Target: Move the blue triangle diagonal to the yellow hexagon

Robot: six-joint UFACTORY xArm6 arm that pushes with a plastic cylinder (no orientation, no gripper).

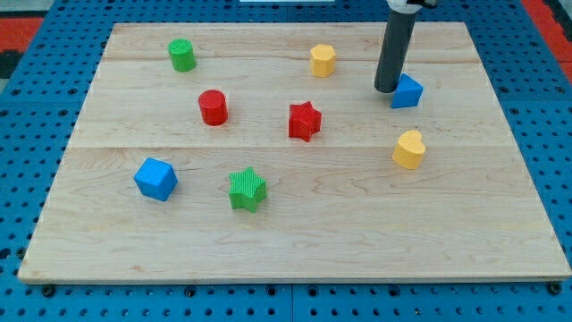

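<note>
1. Camera view: your tip point(387, 89) sits on the board's upper right, touching or just beside the blue triangle point(407, 92) on its left edge as the view shows it.
2. Yellow hexagon point(323, 60) is up and to the view's left of the triangle, near but clearly apart. Nothing lies between them.
3. My read: the triangle already sits roughly down-right of the hexagon, so the step in hand is closing the gap, not repositioning from scratch.
4. To do it well: the tip is on the wrong side for a push toward the hexagon. Bring it round to the triangle's right or lower-right face, then push short and slow along the diagonal.
5. Push through the block's middle. An off-centre contact on a triangle will likely spin it away.
6. Stop before it touches the hexagon. Watch the yellow heart point(409, 149) below while circling round.
7. Jaws: none here. The rod has nothing to open or close, and it holds nothing.
</note>
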